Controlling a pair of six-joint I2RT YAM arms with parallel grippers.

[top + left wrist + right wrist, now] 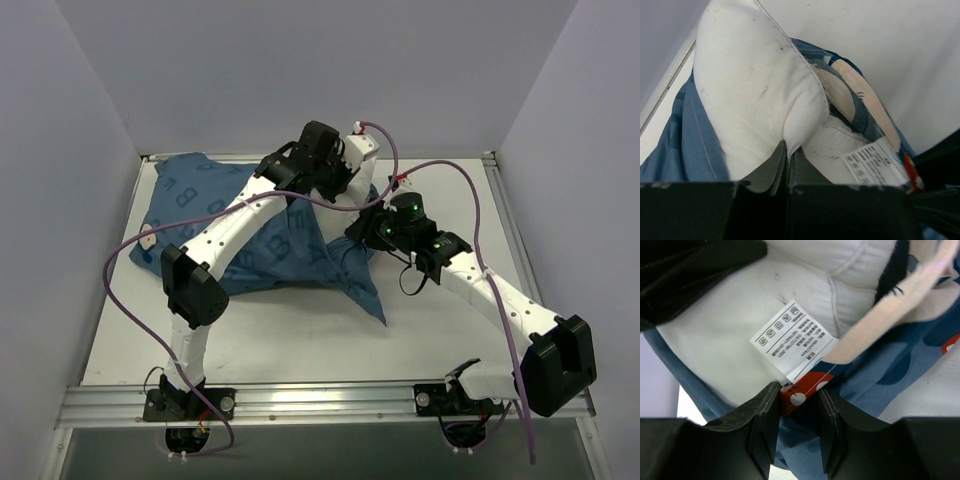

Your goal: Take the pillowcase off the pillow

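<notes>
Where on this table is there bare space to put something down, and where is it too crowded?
Bare: the wide strip between the pillowcase and the near rail, and the far right corner of the table, beyond the right arm. Crowded: the far middle, where the left gripper and the right gripper meet at the exposed end of the pillow.

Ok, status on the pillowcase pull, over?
Left gripper shut on pillow corner. Right gripper straddling pillowcase hem, grip unconfirmed. Pillowcase mostly on. Nothing in the way.

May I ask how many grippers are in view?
2. The left gripper pinches the plain white stuffed pillow; the right gripper straddles an edge of the dark blue printed fabric pillowcase.
</notes>
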